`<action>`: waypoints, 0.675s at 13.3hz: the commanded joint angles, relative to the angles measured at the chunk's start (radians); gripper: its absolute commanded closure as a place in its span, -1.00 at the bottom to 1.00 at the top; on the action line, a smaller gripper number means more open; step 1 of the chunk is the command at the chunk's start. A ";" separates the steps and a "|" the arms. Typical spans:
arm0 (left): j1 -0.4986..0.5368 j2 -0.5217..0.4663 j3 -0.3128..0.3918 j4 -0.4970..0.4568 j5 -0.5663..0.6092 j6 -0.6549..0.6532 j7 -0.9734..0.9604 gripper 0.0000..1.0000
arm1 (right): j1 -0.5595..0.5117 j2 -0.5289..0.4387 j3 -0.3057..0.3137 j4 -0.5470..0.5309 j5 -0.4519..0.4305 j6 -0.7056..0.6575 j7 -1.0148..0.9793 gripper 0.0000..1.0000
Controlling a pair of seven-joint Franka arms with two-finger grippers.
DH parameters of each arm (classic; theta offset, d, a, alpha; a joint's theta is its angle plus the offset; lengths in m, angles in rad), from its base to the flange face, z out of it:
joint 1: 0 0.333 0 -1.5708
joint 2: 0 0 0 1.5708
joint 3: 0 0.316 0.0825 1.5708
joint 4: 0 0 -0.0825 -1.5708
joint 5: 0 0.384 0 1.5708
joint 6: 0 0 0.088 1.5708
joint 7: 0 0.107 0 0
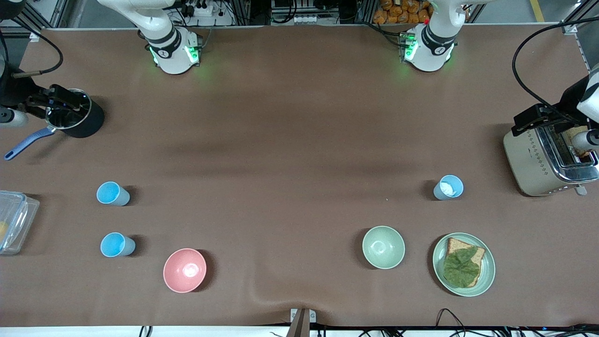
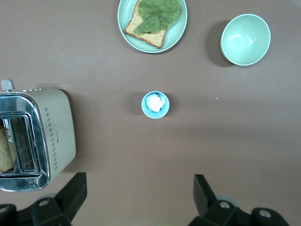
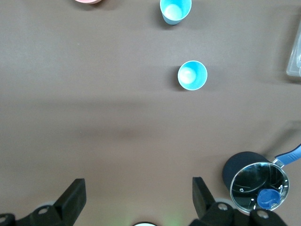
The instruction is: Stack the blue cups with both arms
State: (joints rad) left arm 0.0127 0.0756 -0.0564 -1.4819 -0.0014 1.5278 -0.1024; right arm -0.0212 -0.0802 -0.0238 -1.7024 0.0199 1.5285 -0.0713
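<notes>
Three light-blue cups stand upright on the brown table. Two are toward the right arm's end: one (image 1: 113, 194) and one nearer the front camera (image 1: 117, 245); both show in the right wrist view (image 3: 192, 75) (image 3: 175, 10). The third cup (image 1: 449, 187), whitish inside, stands toward the left arm's end and shows in the left wrist view (image 2: 155, 104). My left gripper (image 2: 139, 184) is open and empty, high over bare table, apart from that cup. My right gripper (image 3: 138, 186) is open and empty, high over bare table. Both grippers show in the front view.
A pink bowl (image 1: 184, 270) and a pale green bowl (image 1: 383, 247) sit near the front edge. A green plate (image 1: 486, 276) holds toast with lettuce. A toaster (image 1: 538, 159) stands at the left arm's end; a black saucepan (image 1: 75, 117) and a clear container (image 1: 11, 220) at the right arm's end.
</notes>
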 commanded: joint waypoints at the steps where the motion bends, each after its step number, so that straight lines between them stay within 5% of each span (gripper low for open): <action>1: 0.006 0.000 0.006 0.000 -0.006 -0.012 0.030 -1.00 | -0.016 0.040 0.009 0.004 0.006 -0.007 -0.015 -1.00; 9: 0.021 -0.005 0.006 -0.005 -0.015 -0.012 0.029 -1.00 | -0.091 0.396 0.010 0.004 0.005 0.168 -0.027 -1.00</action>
State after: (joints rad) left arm 0.0271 0.0812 -0.0502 -1.4855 -0.0014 1.5274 -0.1023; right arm -0.0839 0.2143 -0.0241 -1.7235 0.0197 1.6607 -0.0785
